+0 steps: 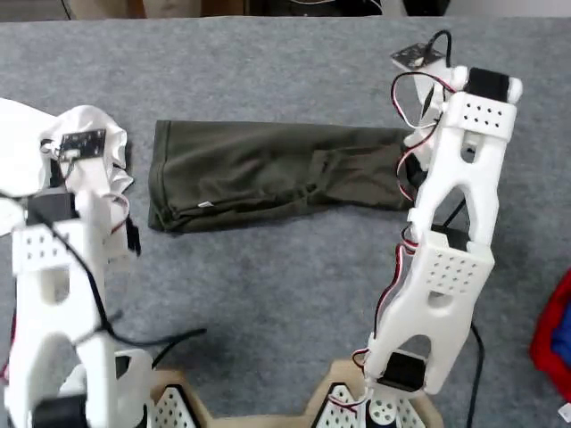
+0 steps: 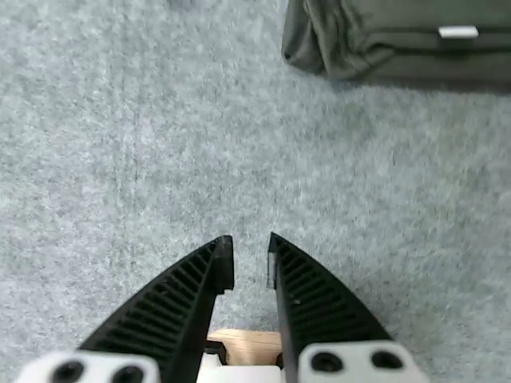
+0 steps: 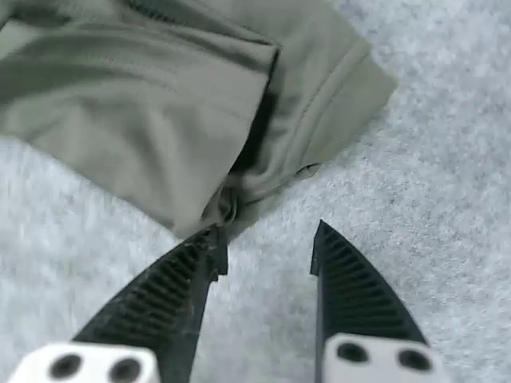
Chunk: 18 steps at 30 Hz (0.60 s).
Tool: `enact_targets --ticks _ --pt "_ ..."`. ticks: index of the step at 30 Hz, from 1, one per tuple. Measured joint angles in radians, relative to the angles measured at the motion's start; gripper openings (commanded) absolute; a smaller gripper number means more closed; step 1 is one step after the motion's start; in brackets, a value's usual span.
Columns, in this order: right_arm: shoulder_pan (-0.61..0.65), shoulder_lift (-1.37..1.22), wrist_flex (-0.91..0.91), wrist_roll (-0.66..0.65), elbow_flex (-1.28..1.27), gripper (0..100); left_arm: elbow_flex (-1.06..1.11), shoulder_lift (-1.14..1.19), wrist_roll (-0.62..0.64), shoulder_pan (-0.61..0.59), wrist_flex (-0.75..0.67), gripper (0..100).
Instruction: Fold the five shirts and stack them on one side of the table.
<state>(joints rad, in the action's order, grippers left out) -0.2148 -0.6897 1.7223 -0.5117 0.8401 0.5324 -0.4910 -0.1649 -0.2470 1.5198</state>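
Observation:
An olive green shirt (image 1: 268, 174) lies folded into a long strip across the middle of the grey table. My right gripper (image 3: 267, 239) is open at the strip's right end. The fingertips are above the table by the edge of the olive shirt (image 3: 160, 104), and nothing is between the fingers. My left gripper (image 2: 250, 259) hangs over bare grey cloth with a narrow gap between its fingers, holding nothing. A corner of the olive shirt (image 2: 383, 40) lies a short way ahead of it. A white shirt (image 1: 27, 134) lies crumpled at the left edge, partly behind the left arm (image 1: 62, 267).
A red and blue item (image 1: 555, 334) sits at the table's right edge. The right arm (image 1: 451, 241) stands over the table's right part. Bare grey table cloth (image 1: 268, 303) lies in front of the olive shirt and behind it.

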Motion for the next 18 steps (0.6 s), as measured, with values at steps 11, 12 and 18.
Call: enact_targets --ticks 11,12,18 --pt "0.041 -0.014 -0.132 0.147 0.101 17.8 -0.394 0.44 0.041 0.101 -0.021 25" --pt "0.041 -0.014 -0.132 0.147 0.12 17.8 -0.422 0.473 0.058 0.124 -0.021 25" --pt "0.041 -0.026 -0.167 0.164 0.147 17.8 -0.601 0.698 0.132 0.175 -0.077 24"
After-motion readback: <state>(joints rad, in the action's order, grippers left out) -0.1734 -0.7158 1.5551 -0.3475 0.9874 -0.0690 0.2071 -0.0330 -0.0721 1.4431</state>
